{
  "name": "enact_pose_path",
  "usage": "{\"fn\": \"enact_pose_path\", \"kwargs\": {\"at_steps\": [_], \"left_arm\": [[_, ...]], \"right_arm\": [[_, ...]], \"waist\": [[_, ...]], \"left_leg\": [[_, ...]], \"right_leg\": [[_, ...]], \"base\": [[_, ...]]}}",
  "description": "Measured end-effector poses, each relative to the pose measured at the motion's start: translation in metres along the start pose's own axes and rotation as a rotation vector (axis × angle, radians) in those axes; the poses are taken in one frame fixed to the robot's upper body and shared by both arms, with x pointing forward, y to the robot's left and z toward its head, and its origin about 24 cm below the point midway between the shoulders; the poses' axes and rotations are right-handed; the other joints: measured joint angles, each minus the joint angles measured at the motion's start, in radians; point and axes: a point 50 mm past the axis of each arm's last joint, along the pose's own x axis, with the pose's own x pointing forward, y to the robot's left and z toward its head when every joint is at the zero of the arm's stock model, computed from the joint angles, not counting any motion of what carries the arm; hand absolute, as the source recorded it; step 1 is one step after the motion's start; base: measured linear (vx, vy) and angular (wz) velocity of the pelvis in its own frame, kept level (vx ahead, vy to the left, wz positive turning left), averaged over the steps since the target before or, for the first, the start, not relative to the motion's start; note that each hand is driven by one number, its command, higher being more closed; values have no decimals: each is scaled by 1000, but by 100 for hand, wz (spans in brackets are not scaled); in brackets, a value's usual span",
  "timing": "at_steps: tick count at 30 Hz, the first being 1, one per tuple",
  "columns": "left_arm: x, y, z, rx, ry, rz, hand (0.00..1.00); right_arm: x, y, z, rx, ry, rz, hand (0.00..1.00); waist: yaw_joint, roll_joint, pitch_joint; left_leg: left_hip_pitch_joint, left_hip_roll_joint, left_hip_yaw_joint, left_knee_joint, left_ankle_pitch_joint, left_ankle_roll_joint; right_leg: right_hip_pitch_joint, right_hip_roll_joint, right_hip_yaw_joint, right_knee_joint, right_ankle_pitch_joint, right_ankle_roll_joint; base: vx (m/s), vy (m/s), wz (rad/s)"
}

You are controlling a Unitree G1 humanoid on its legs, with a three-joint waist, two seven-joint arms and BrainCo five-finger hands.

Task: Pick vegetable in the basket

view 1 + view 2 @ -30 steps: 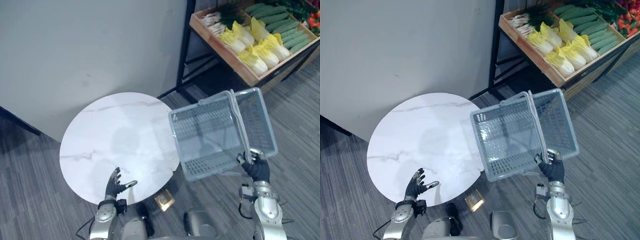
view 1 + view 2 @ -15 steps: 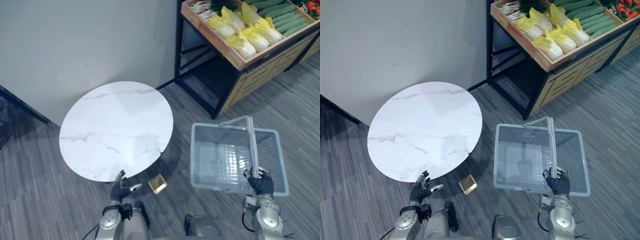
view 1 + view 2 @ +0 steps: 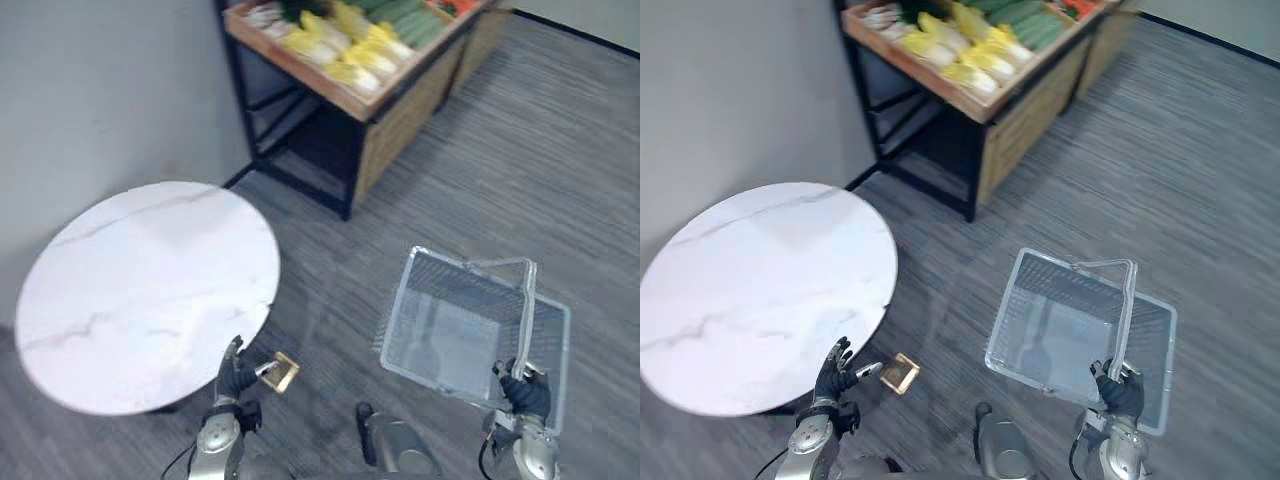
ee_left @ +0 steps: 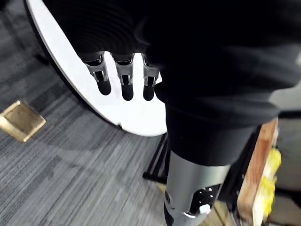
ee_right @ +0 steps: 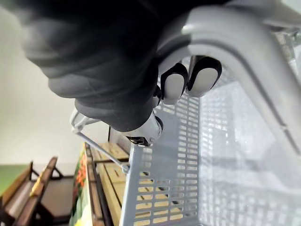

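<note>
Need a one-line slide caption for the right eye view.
Right hand carries an empty grey basket by its handle; left hand open by the round white table, vegetable stand ahead.

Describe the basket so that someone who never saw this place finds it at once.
Right of the round white table, over the grey floor, find the robot's right hand. It grips the handle of the basket, a pale grey plastic mesh box. It is empty, unlike the wooden stand full of vegetables.
</note>
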Motion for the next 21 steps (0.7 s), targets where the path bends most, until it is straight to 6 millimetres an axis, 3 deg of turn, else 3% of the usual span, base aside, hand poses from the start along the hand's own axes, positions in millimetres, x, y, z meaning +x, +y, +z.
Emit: {"fn": "enact_pose_path", "kwargs": {"at_steps": [2,5,7,8,9,10,13,14,15,16,17,19,20,21], "left_arm": [[2,-2,3,0,-11,-9,0],[8,-7,2,22,4,-36,0],[10,-12,0,30,18,-56,0],[9,-15,-2,26,27,-61,0],[9,-16,-4,23,32,-64,0],[7,-15,-7,21,41,-60,0],[0,-8,-14,5,55,-27,0],[-1,-6,-15,-4,58,-12,0],[-5,-4,-19,-6,69,6,0],[-6,-4,-20,-9,71,8,0],[-9,-5,-23,-19,80,21,0],[-7,0,-20,-35,72,50,0],[-5,4,-15,-42,51,76,0],[-2,3,-9,-52,30,80,0]], "right_arm": [[7,12,-3,3,14,37,100],[17,28,-4,-34,20,128,100],[21,36,-5,-79,34,179,100],[22,36,-5,-124,32,198,100],[23,36,-3,-147,26,209,100],[24,38,-1,-177,14,227,100],[33,43,12,-215,-44,251,100],[37,45,18,-222,-68,260,100],[41,49,24,-236,-101,268,100],[42,48,27,-246,-112,270,100],[46,45,33,-276,-134,271,100],[44,54,32,-277,-138,296,100],[45,55,35,-278,-153,296,100],[46,54,34,-291,-146,293,100]], "waist": [[-2,-6,-6],[-20,15,-7],[-29,23,-5],[-25,39,1],[-22,46,5],[-20,48,4],[32,38,8],[44,41,8],[59,44,8],[61,53,5],[67,92,0],[69,45,-17],[64,42,-18],[70,39,-19]], "left_leg": [[34,-1,44,-18,6,-5],[50,3,20,-7,16,4],[34,60,-60,178,106,39],[-13,108,-159,353,197,71],[-40,110,-212,428,203,58],[-113,81,-306,548,141,34],[-304,-39,-432,574,39,62],[-360,-69,-451,514,27,65],[-428,-127,-475,328,33,68],[-433,-147,-495,212,54,62],[-425,-166,-531,26,206,112],[-393,-235,-501,-5,168,124],[-412,-246,-505,35,131,158],[-424,-252,-509,102,71,184]], "right_leg": [[-21,-36,-141,59,-5,-1],[-83,19,-81,104,-63,-30],[-62,67,-10,111,-91,-38],[-4,101,28,58,-90,-39],[30,112,45,31,-89,-40],[91,123,85,-14,-88,-39],[208,122,207,-124,-87,-33],[232,113,238,-146,-90,-21],[257,87,277,-161,-106,22],[269,79,286,-162,-119,43],[297,84,307,-157,-147,87],[326,34,326,-197,-144,105],[336,24,316,-214,-146,110],[359,11,321,-209,-145,141]], "base": [[183,-150,-158],[215,-199,-126],[330,-193,-120],[346,-107,-112],[382,-40,-111],[293,45,-107],[280,134,-109],[434,353,-124],[313,313,-85],[402,410,-76],[319,293,-44],[408,254,-5],[527,251,28],[440,217,17]]}}
